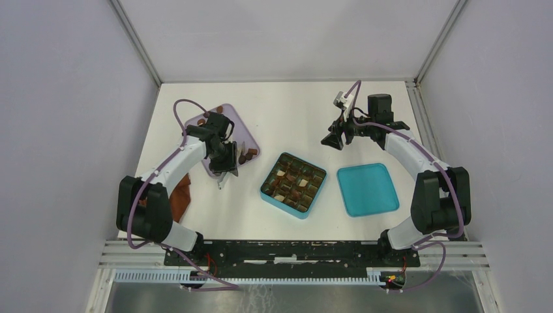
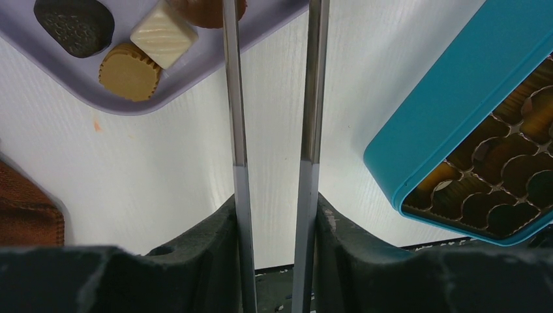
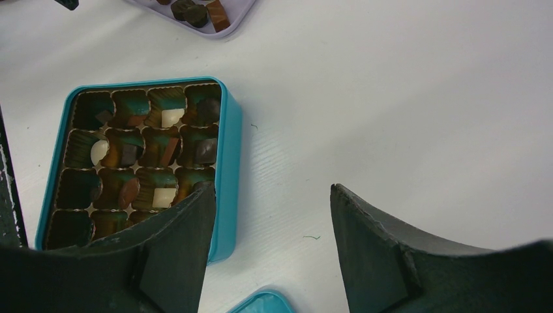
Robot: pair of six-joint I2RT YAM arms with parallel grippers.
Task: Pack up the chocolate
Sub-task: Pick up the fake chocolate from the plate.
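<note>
Chocolate [image 2: 129,72] partly on lilac tray [image 2: 202,52], partly in cells of teal box [image 2: 450,111]. Seems the picking step: tweezers [image 2: 238,130] clamped in left gripper [image 2: 275,208], blades apart, tips hidden, cannot tell if pinching. Right gripper [image 3: 272,189] spread, empty. Next calls for carrying one piece to a free cell.

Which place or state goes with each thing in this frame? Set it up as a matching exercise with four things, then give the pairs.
Things:
1. lilac tray
2. teal box
3. teal lid
4. right claw

Places or states:
A. open, holding nothing
B. lies flat just right of the box
C. holds loose chocolates, left of the box
D. grid of cells partly filled with chocolates

Pairs: 1-C; 2-D; 3-B; 4-A
</note>
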